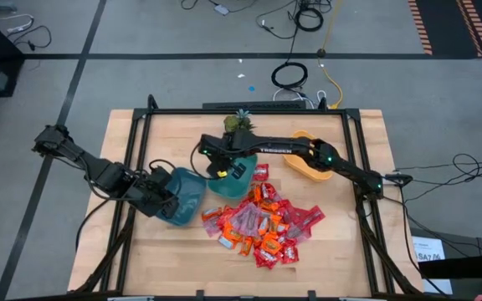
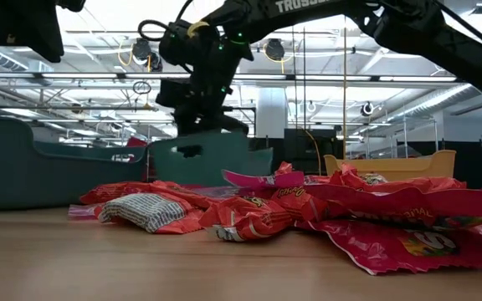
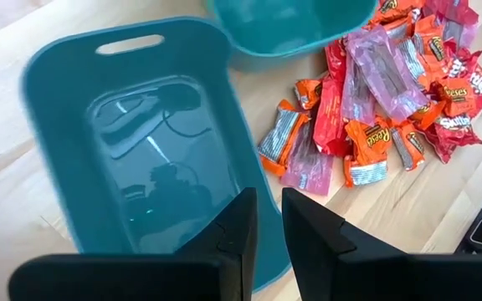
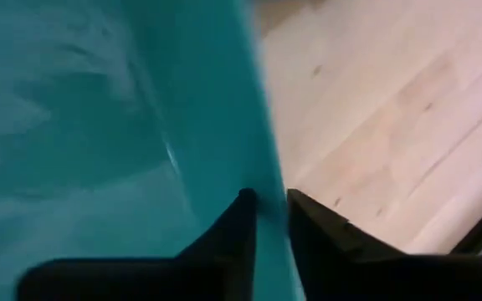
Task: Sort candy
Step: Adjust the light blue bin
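A heap of candy (image 1: 262,221) in red, orange and pink wrappers lies on the wooden table, right of centre; it also shows in the left wrist view (image 3: 392,92). Two teal bowls stand left of it. My left gripper (image 3: 268,226) is part open above the nearer teal bowl (image 1: 187,196). My right gripper (image 4: 268,213) reaches across from the right and is shut on the farther teal bowl (image 1: 228,174), which shows in the low view (image 2: 212,159) under that gripper (image 2: 199,117). My left gripper hovers over the nearer bowl's rim (image 3: 262,263) at one long side. The fingers slant down from the table's left. The bowl's bottom looks to lie on the table. My right gripper has the farther bowl's wall (image 4: 262,180) between its two fingers, one inside and one outside. The fingers come steeply from above. Whether the bowl is lifted, the candy in front hides.
An orange bowl (image 1: 308,165) stands at the back right under the right arm. A small green plant (image 1: 239,124) sits at the far edge behind the farther teal bowl. Bare wood lies along the near edge and far left. A black frame borders the table.
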Tool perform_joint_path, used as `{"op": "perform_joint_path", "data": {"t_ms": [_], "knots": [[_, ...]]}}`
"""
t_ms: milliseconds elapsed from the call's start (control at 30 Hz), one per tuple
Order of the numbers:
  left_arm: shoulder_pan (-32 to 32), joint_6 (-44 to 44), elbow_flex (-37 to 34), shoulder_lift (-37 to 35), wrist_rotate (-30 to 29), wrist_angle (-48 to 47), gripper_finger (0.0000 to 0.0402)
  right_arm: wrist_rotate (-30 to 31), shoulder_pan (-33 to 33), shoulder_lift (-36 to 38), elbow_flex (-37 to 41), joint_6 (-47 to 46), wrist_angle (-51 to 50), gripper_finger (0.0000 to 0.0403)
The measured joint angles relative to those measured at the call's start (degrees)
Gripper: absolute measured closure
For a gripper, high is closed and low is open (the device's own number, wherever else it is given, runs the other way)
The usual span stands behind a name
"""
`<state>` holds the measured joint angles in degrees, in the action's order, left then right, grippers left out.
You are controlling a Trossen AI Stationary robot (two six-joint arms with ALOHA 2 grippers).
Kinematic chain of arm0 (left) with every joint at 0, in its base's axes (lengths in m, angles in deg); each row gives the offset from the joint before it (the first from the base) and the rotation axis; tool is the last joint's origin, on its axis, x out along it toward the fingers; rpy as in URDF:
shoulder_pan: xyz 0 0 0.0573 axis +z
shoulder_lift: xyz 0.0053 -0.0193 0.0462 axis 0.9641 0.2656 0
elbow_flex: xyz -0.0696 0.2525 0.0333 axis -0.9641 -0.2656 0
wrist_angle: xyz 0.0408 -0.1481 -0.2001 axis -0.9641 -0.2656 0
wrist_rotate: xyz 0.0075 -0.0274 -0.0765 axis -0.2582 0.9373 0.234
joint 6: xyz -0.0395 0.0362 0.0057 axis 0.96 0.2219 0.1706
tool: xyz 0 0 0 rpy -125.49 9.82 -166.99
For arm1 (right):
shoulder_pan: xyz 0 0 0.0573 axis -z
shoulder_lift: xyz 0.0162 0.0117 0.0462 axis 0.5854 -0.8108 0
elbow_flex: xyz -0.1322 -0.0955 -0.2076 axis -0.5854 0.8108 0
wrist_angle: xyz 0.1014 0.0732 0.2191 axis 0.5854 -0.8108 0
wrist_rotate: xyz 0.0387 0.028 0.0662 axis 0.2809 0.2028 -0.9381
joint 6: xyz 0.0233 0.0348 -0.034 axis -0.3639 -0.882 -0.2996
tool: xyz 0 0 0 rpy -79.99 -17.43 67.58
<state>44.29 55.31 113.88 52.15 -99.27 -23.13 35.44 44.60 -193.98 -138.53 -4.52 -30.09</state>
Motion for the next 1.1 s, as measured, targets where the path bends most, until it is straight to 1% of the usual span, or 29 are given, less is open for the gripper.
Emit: {"op": "perform_joint_path", "data": {"t_ms": [67, 133, 200, 400, 733, 767, 900, 1033, 1100], "knots": [[0.0, 0.0, 0.0, 0.0, 0.0, 0.0, 0.0333, 1.9, 0.1, 0.0, 0.0, -0.6, -1.2, 0.0381], [0.0, 0.0, 0.0, 0.0, 0.0, 0.0, 0.0333, 2.1, 0.4, 0.8, 0.0, -2.7, -2.0, 0.0394], [0.0, 0.0, 0.0, 0.0, 0.0, 0.0, 0.0333, 2.2, 1.0, 1.2, 0.0, -5.3, -1.8, 0.0394], [0.0, 0.0, 0.0, 0.0, 0.0, -0.1, 0.0333, 2.3, 3.3, 4.2, -0.5, -11.5, -5.9, 0.0401], [0.0, 0.0, 0.0, 0.0, -0.4, -0.1, 0.0333, 1.8, 9.7, 13.1, -0.5, -16.1, -5.7, 0.0403], [0.0, 0.0, 0.0, 0.0, -0.4, -0.1, 0.0333, 1.1, 10.4, 14.1, -0.5, -16.5, -5.5, 0.0403], [0.0, 0.0, 0.0, 0.0, -0.7, -0.1, 0.0333, -4.5, 12.5, 16.0, -0.6, -19.7, -4.0, 0.0403], [0.0, 0.0, 0.0, 0.0, -0.8, -0.1, 0.0333, -5.5, 12.7, 15.2, -0.6, -21.0, -6.6, 0.0403], [0.0, 0.0, 0.0, 0.0, -0.9, 0.0, 0.0333, -7.7, 12.4, 14.3, -0.5, -21.3, -8.1, 0.0403]]}}
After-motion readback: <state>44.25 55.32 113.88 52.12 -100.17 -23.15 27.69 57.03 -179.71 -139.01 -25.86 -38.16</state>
